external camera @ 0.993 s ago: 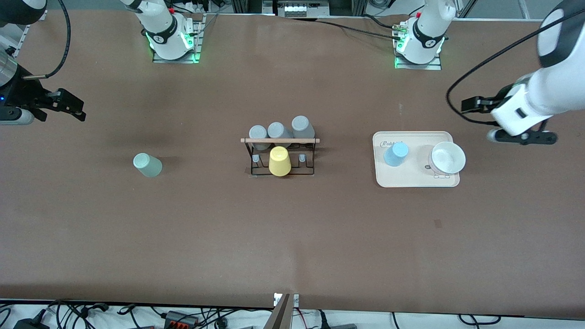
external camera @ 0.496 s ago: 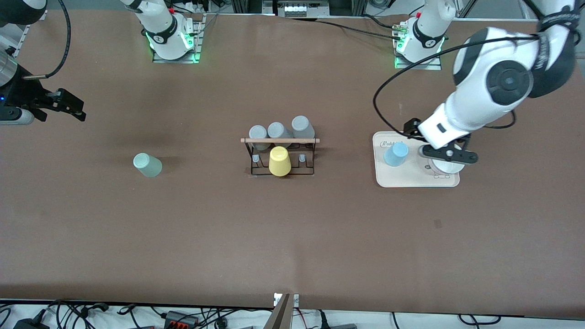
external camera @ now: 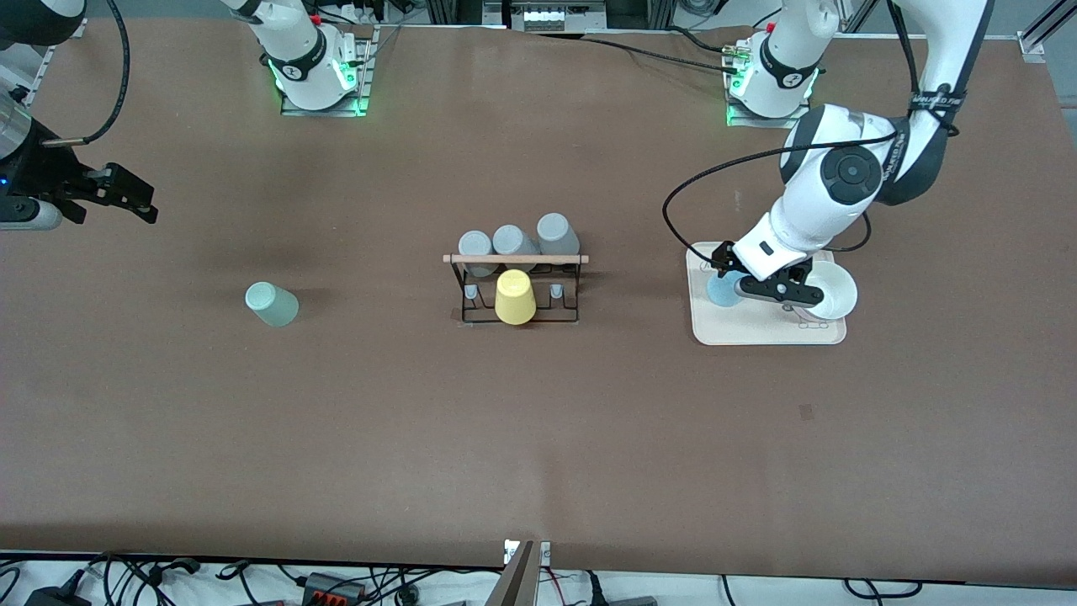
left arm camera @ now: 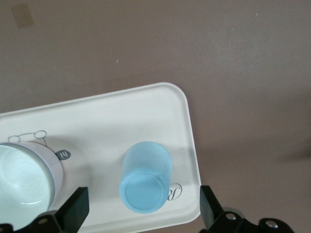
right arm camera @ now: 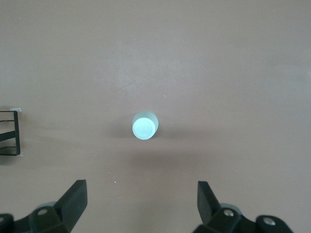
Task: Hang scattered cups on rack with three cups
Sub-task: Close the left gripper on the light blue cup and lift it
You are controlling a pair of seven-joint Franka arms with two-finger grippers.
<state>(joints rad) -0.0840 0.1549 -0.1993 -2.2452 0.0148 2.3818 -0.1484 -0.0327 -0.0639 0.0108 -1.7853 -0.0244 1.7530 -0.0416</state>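
On the brown counter (external camera: 538,438) neither cup is hung yet: black wire rack with wooden rod (external camera: 516,286) mid-counter, light blue tapered cup (left arm camera: 145,184) on beige tray (left arm camera: 107,111) under wide-open left gripper (left arm camera: 142,213), mint green cup (right arm camera: 145,126) toward the right arm's end, wide-open right gripper (right arm camera: 142,206) waiting.

Front view: left gripper (external camera: 761,282) covers most of the blue cup (external camera: 718,291) and part of the bowl (external camera: 833,290). Tray (external camera: 757,332) lettering mostly hidden. Right arm cut off at picture edge; right gripper (external camera: 126,198) fingertip gap unclear there. Left wrist view: bowl (left arm camera: 22,177) cut by edge. Right wrist view: rack (right arm camera: 9,133) mostly out of frame.
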